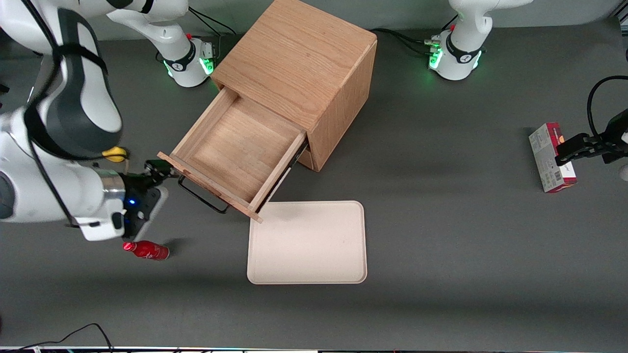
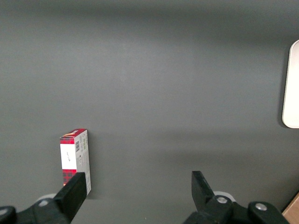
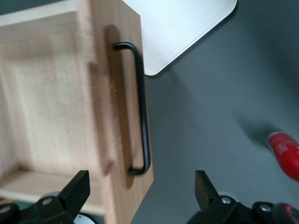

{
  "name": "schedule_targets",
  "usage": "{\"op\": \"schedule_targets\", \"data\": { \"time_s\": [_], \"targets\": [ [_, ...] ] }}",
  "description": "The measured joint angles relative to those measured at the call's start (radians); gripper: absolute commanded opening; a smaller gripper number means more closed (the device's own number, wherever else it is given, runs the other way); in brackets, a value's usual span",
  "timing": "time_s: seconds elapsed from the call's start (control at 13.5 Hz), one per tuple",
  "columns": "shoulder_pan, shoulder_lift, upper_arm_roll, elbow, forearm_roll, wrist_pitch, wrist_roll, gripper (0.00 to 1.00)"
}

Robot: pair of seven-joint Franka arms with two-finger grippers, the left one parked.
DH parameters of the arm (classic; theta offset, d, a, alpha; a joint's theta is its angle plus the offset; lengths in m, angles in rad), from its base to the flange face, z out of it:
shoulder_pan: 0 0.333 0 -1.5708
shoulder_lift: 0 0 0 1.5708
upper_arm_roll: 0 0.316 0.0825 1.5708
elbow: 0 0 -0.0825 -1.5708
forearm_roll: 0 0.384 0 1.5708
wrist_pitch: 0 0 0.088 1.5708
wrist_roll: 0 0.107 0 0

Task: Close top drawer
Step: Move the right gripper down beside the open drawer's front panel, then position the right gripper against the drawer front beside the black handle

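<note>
In front of the cabinet (image 1: 314, 73) we see the top drawer (image 1: 235, 152) pulled far out, only its front's right corner over the tray (image 1: 306, 242). Our gripper (image 3: 140, 191) is open, around the drawer's front by the handle (image 3: 142, 112).

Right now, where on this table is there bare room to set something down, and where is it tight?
Open mat lies between the cabinet and the red-white box, and nearer the camera than the beige tray. The tray itself is bare. It is tight by the top drawer: the open end effector sits at its front corner, with the red bottle nearby.
</note>
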Motion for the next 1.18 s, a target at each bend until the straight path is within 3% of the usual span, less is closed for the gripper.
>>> {"op": "schedule_targets", "data": {
  "time_s": [1.18],
  "targets": [
    [-0.007, 0.069, 0.001, -0.097, 0.074, 0.125, 0.069, 1.00]
  ]
}}
